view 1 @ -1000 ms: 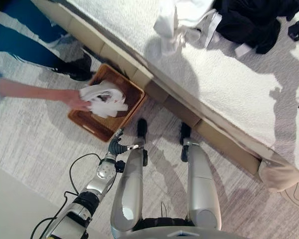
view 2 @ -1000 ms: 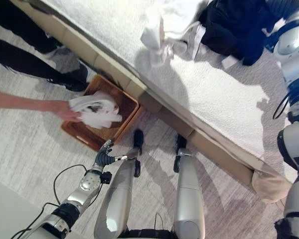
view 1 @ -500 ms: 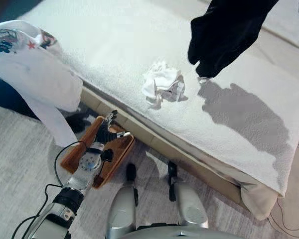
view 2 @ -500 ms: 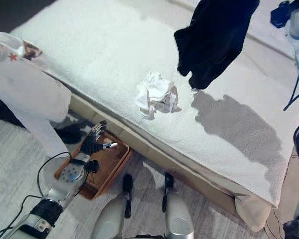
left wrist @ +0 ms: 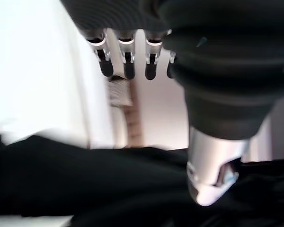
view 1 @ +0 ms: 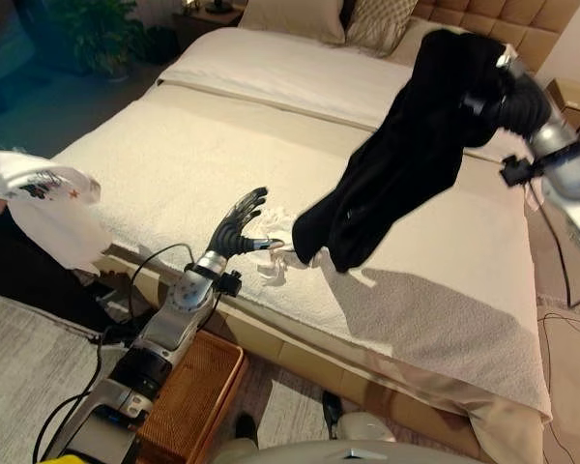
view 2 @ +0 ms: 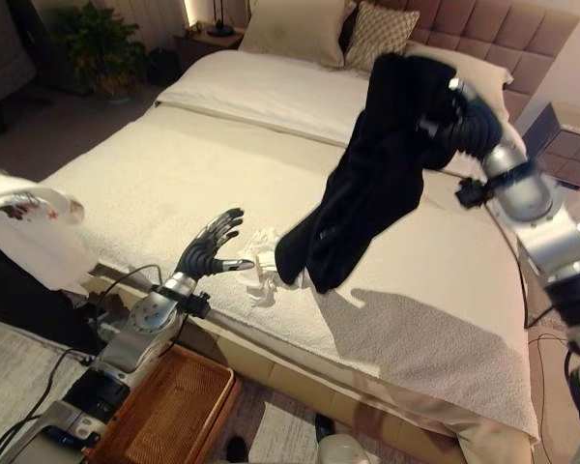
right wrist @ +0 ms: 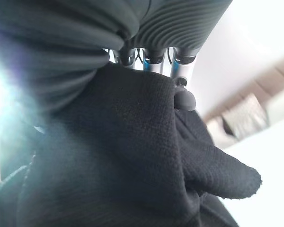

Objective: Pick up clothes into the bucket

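Black garment [view 2: 367, 174]: matt woven cloth, hanging limp. Bedspread [view 2: 174, 184]: nubbly towelling. Basket [view 2: 164, 416]: woven wicker. Headboard [view 2: 483, 24]: tufted upholstery.

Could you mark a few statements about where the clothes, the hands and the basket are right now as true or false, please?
1. The right hand holds the black garment up over the bed. True.
2. The left hand grips the white garment. False: its fingers are spread and hold nothing; the crumpled white garment lies on the bed beside it.
3. The brown wicker basket stands on the floor by the bed. True.
4. The black garment lies in the basket. False: it hangs from the right hand.
5. The pillows are piled at the foot of the bed. False: they lean at the headboard.
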